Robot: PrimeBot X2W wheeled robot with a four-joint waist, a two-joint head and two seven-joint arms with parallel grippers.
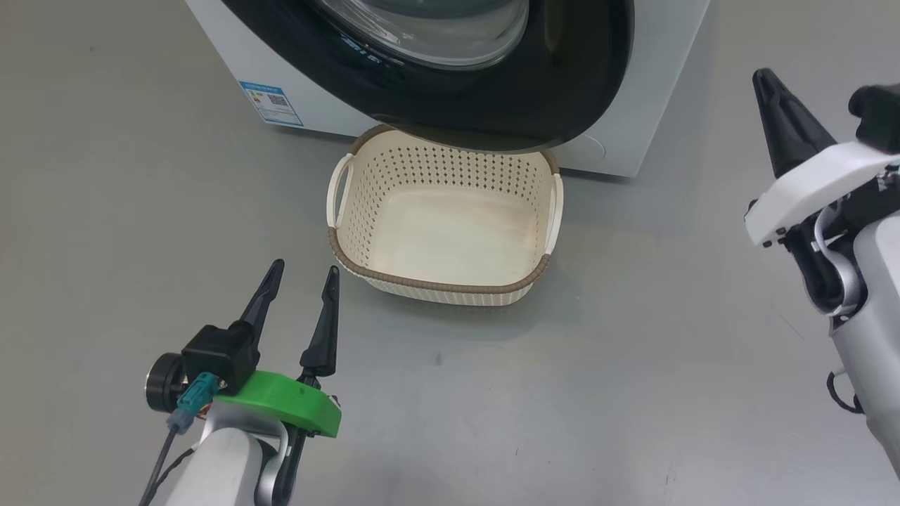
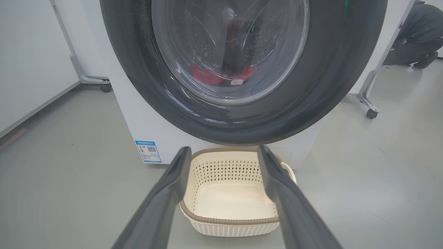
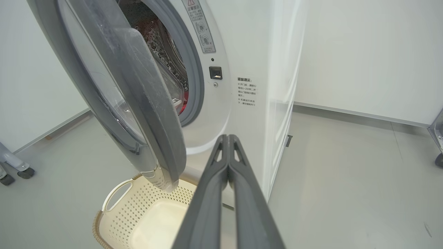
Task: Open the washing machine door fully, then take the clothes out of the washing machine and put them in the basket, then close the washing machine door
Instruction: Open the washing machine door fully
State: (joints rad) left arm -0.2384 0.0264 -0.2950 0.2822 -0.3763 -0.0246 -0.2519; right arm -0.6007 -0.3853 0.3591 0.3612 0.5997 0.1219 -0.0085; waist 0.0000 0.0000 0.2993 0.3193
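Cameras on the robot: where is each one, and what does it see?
Head view: high up, looking down at the basket; left gripper lower left, right gripper far right.
Left wrist view: low, facing the washing machine door between spread fingers.
Right wrist view: beside the door's edge, facing the washing machine; fingers pressed together.
Shared: all show the basket.

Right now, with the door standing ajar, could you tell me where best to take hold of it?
Probably the washing machine door by its rim's free edge, from the robot's right, through the gap to the washing machine: that edge stands clear, the glass bowl bulges smooth.
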